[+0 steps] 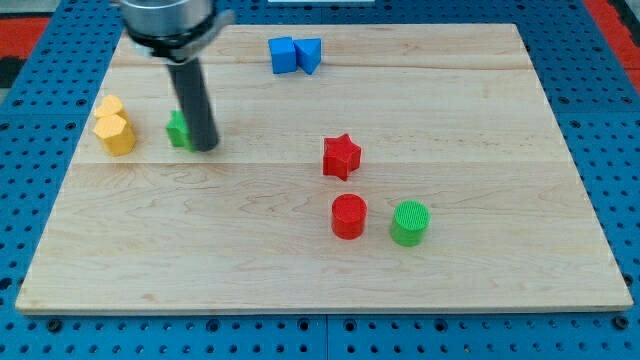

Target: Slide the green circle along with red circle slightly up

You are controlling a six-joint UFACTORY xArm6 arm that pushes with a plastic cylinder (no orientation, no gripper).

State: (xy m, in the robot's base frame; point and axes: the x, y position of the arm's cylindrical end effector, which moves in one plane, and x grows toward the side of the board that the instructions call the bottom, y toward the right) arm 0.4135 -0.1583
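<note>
Gripperless, so with nothing to spread or pinch, my tip point(204, 148) touches a partly hidden green block point(178, 130) at the wooden board's point(480, 110) left, well apart from the red circle point(349, 216) and green circle point(409, 222), side by side at lower right.

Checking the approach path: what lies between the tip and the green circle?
Camera view: mostly bare board between my tip and the green circle; the red circle sits just left of it.

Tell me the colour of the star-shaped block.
Red. The star block shows clearly in the camera view, just above the red circle.
</note>
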